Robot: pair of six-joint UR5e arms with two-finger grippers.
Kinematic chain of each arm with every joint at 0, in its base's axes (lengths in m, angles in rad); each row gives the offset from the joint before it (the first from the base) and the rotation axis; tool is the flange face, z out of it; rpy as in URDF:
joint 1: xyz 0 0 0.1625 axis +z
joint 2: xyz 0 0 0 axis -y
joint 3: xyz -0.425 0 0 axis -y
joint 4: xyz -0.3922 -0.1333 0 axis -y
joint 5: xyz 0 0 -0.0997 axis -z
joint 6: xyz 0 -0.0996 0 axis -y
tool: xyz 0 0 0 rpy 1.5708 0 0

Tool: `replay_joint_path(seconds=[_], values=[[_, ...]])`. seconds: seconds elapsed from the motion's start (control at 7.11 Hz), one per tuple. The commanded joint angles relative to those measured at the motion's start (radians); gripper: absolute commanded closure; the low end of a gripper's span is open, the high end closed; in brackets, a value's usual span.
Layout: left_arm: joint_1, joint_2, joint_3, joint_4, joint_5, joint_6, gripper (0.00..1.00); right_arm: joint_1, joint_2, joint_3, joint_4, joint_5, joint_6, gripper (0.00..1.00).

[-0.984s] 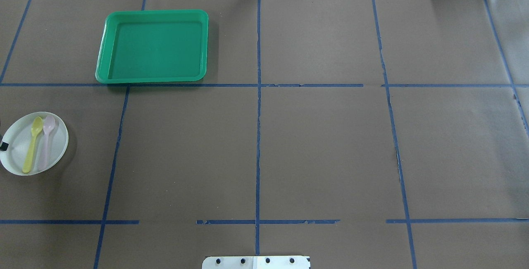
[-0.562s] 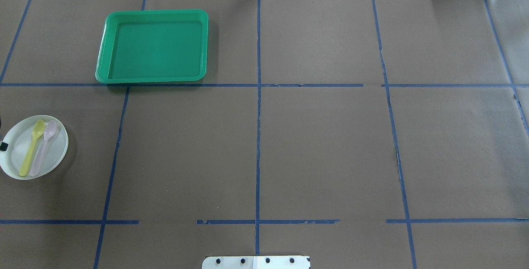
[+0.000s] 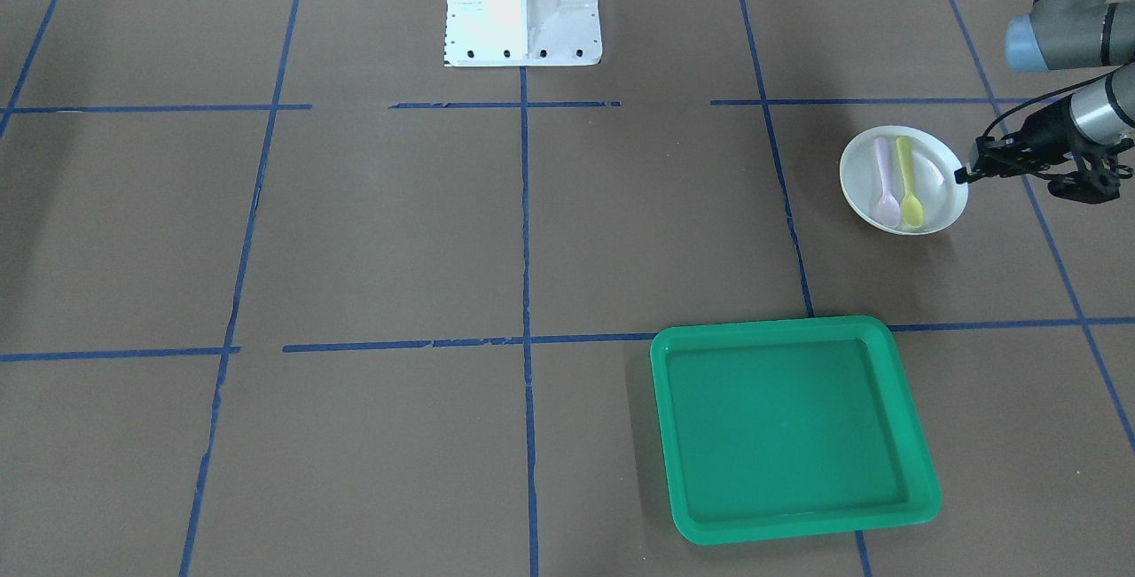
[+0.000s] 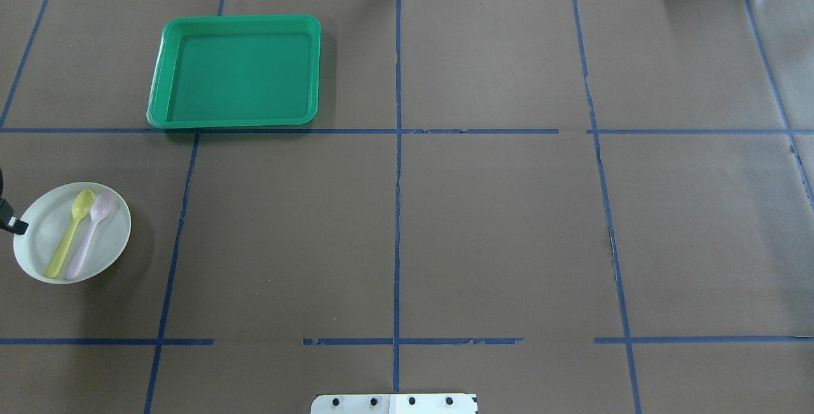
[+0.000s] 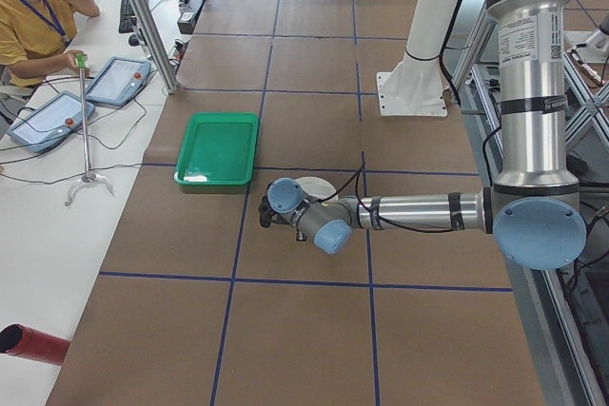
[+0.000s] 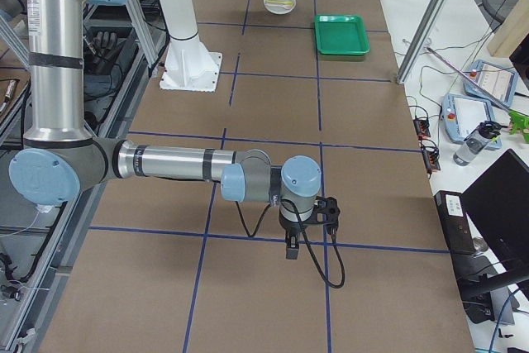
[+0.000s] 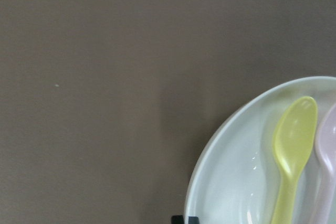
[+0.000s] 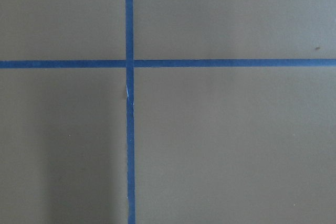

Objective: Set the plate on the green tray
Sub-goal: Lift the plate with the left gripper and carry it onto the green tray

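The plate sits close to the worktop's left end, about midway between the robot's edge and the far edge. It is one small round dish of smooth white plastic with a shallow upturned rim. Being round, it has no long axis of its own. Its load gives the direction: two plastic spoons lie side by side along their length, one yellow spoon and one pink spoon. Their long axes are parallel and run on a diagonal. The bowls point toward the far edge and slightly away from the left end, and the handles point back toward the robot's left corner. The yellow one lies nearer the left end.

The left gripper reaches in from the left end, its thin black fingers pinched together on the plate's rim on that side. Whether the plate is clear of the surface cannot be told.

The single tray is bright green glossy plastic, flat, with rounded corners and a low raised rim. It lies near the far edge in the left half, well apart from the plate, its slightly longer sides parallel to that edge.

The table is covered in matte brown paper crossed by blue tape lines.

The right gripper hangs over a tape crossing toward the right end. It cannot be told whether its fingers are apart or together.
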Motion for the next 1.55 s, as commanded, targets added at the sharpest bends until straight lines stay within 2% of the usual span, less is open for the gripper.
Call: replay_joint_path(seconds=[0.0, 0.14, 0.28, 0.56, 0.7, 0.84, 0.98, 1.12, 1.41], values=[[-0.056, -0.165, 0.004, 0.169, -0.019, 0.0, 1.0, 0.0, 0.0, 0.0, 0.0, -0.001, 0.0, 0.0], [-0.061, -0.278, 0.035, 0.26, -0.017, -0.003, 1.0, 0.0, 0.0, 0.0, 0.0, -0.001, 0.0, 0.0], [-0.061, -0.411, 0.11, 0.328, -0.017, -0.013, 1.0, 0.0, 0.0, 0.0, 0.0, 0.001, 0.0, 0.0], [-0.053, -0.629, 0.316, 0.313, -0.014, -0.089, 1.0, 0.0, 0.0, 0.0, -0.002, -0.001, 0.0, 0.0], [-0.042, -0.688, 0.398, 0.272, -0.009, -0.106, 1.0, 0.0, 0.0, 0.0, 0.0, 0.001, 0.0, 0.0], [-0.006, -0.725, 0.506, 0.138, 0.012, -0.196, 1.0, 0.0, -0.002, 0.0, 0.0, 0.001, 0.0, 0.0], [0.013, -0.763, 0.591, 0.02, 0.105, -0.274, 1.0, 0.0, 0.0, 0.0, 0.0, -0.001, 0.0, 0.0], [0.046, -0.799, 0.654, 0.002, 0.112, -0.289, 1.0, 0.0, 0.0, 0.0, 0.0, -0.001, 0.0, 0.0], [0.08, -0.811, 0.667, -0.021, 0.116, -0.35, 1.0, 0.0, 0.0, 0.0, 0.0, -0.001, 0.0, 0.0]])
